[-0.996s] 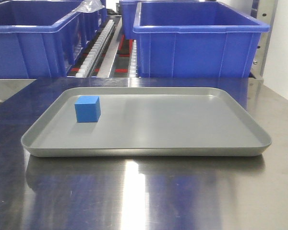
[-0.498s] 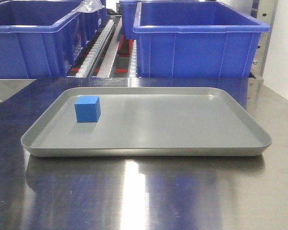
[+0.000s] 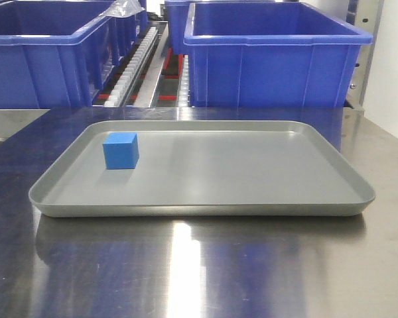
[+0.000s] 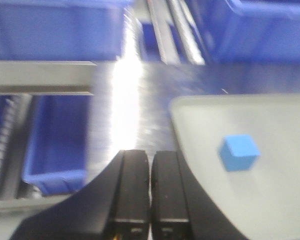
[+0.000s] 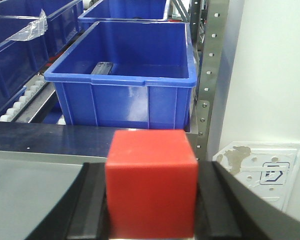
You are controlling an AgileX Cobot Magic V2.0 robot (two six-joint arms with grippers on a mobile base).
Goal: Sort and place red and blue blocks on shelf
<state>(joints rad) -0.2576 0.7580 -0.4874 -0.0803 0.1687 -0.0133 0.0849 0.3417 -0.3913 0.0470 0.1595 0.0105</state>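
The blue block sits on the left part of a shallow grey tray; it also shows in the left wrist view. My left gripper is shut and empty, to the left of the tray's edge and apart from the blue block. My right gripper is shut on the red block, held above the table near the tray's right end. The shelf with white roller tracks stands behind the table; its steel upright shows in the right wrist view. Neither gripper shows in the front view.
Large blue bins stand on the shelf: one at back right, one at back left; the right one also shows in the right wrist view. A white wall with a socket plate is to the right.
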